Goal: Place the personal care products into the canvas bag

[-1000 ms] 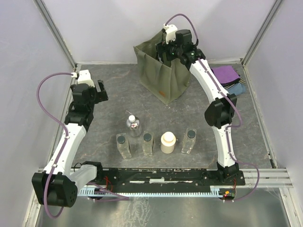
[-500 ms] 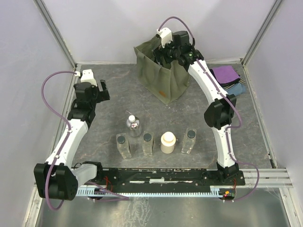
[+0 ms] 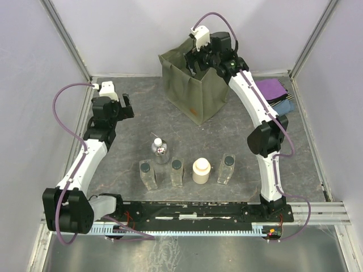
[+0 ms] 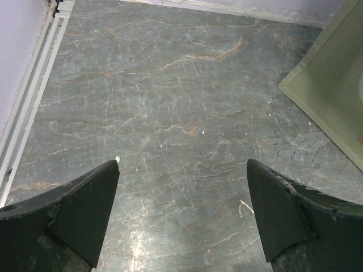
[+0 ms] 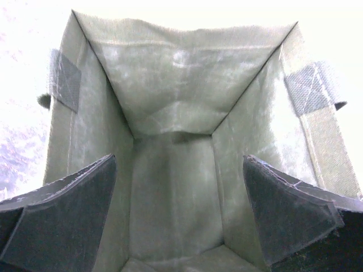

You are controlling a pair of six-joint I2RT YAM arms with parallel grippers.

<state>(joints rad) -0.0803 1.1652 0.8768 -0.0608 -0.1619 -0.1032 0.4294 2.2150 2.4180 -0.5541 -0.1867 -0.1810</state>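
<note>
The olive-green canvas bag (image 3: 193, 85) stands at the back of the table, its mouth open. My right gripper (image 3: 199, 60) hangs open over the mouth and holds nothing. The right wrist view looks down into the bag's bare inside (image 5: 176, 187). Three clear rectangular bottles with dark caps (image 3: 147, 174) (image 3: 177, 171) (image 3: 226, 168) and a cream-white round jar (image 3: 201, 170) stand in a row near the front. A round white-capped bottle (image 3: 159, 149) stands just behind them. My left gripper (image 3: 126, 106) is open and empty at the far left, over bare table (image 4: 181, 170).
A blue and purple folded cloth (image 3: 274, 94) lies at the back right beside the right arm. The bag's corner (image 4: 334, 96) shows at the right of the left wrist view. Metal frame rails run along the table's left edge (image 4: 28, 107).
My left gripper has moved a little farther back along the left side. My right gripper has stayed over the bag's mouth, shifting slightly.
</note>
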